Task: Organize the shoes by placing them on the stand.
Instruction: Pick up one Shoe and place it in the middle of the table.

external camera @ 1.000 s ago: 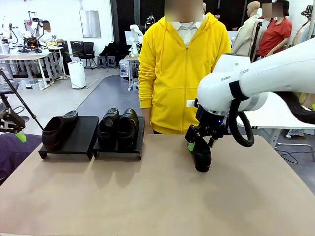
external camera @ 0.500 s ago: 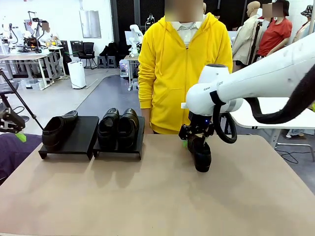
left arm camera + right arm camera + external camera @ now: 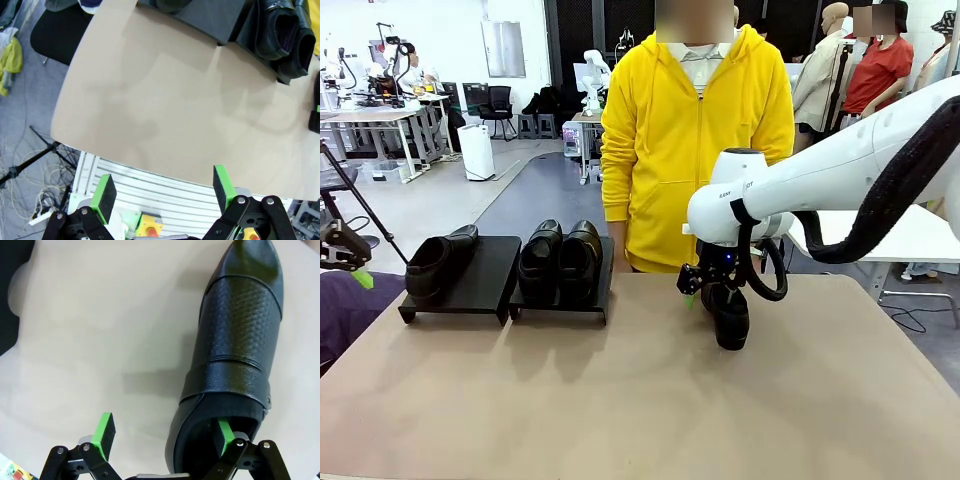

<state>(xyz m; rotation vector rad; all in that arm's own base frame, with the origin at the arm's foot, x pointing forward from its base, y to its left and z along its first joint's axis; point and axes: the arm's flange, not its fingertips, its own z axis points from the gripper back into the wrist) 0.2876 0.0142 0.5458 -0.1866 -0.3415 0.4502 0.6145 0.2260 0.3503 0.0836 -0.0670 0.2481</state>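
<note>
Desk [image 3: 620, 400]: tan top, shared with a person in a yellow hooded jacket [image 3: 690, 140] standing at the far edge.

Stand, left section [image 3: 470, 275]: matte black, at the far left of the desk; carries one shoe.

Stand, right section [image 3: 582, 300]: touching or just beside the left section; carries two shoes side by side.

Single shoe [image 3: 435, 262]: glossy black slip-on, on the left half of the left section, heel toward the robot's side; the space beside it is bare.

Paired shoes [image 3: 560, 260]: glossy black, close together on the right section, heels toward the robot's side. From the left wrist camera their openings show at the upper right [image 3: 285, 35].

Fourth shoe [image 3: 728, 315]: on the desk, well apart from the stand, right of centre, near the far edge. From the right wrist camera it lies with a grained strap across the vamp and the toe pointing away [image 3: 235, 340].

Right pincer [image 3: 705, 292]: low over the heel end of the fourth shoe; fingers apart, one green pad [image 3: 224, 430] inside the shoe's opening, the other [image 3: 104, 435] outside over bare desk, not clamped.

Left pincer [image 3: 162, 192]: fingers wide apart, holding nothing, above the desk's near left edge; in the front camera it sits at the far left, off the desk [image 3: 355, 270].
</note>
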